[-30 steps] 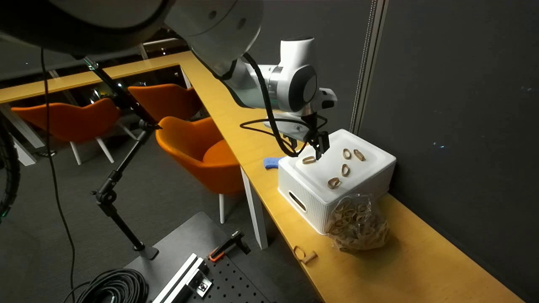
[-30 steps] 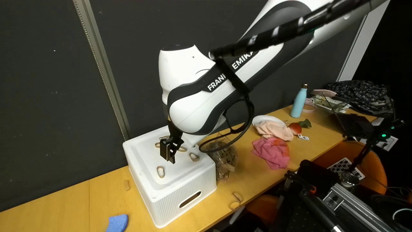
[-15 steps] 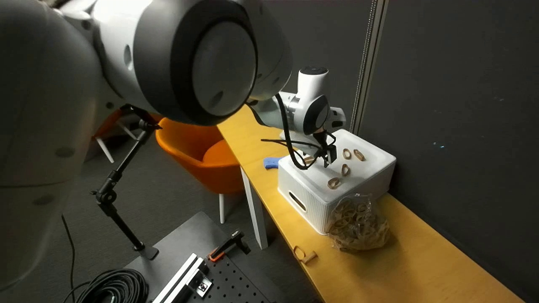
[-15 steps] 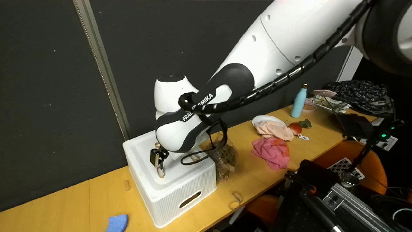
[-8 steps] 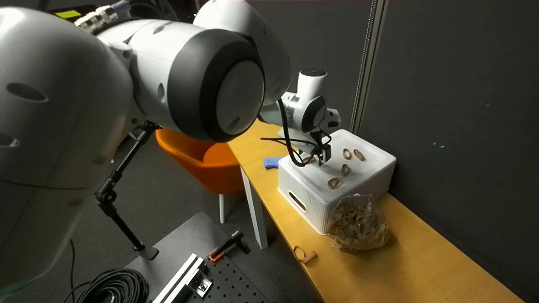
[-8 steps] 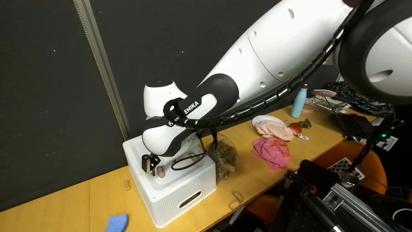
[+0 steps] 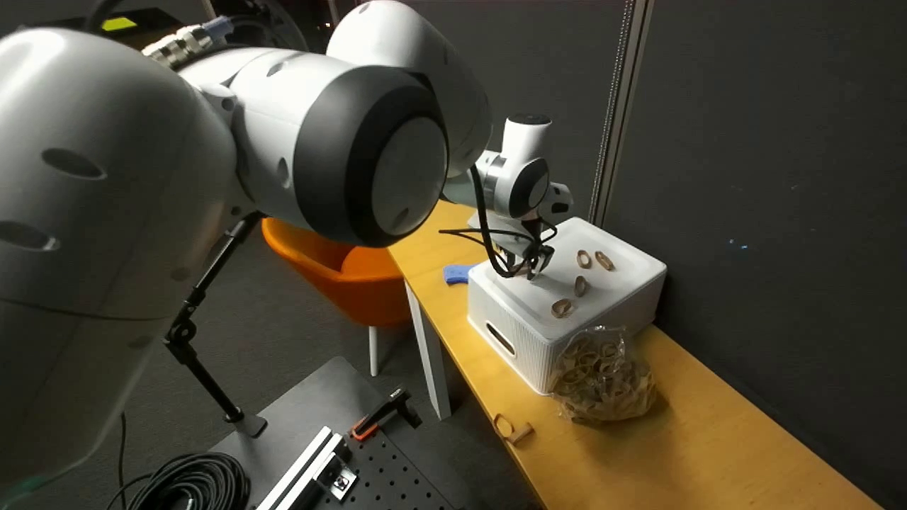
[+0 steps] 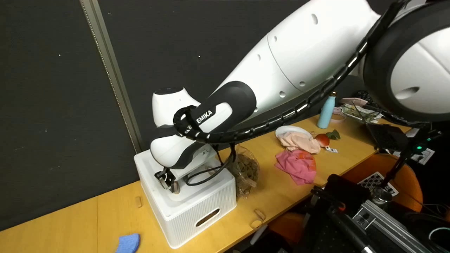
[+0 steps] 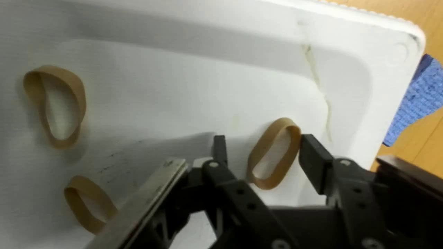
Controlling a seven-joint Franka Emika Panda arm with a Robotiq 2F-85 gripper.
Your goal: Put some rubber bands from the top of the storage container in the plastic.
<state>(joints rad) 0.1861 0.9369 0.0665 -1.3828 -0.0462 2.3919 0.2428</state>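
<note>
Though the claw (image 9: 264, 149) straddles a rubber band (image 9: 284, 162) — contact's unclear.

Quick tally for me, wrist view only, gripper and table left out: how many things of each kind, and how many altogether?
Rubber bands: 3
White box: 1
Blue cloth or sponge, cannot tell which: 1
Total: 5

The white arm (image 8: 281, 61), lettered “EMIKA”, has black cabling (image 8: 299, 108) and black fingers (image 9: 315, 166)
</note>
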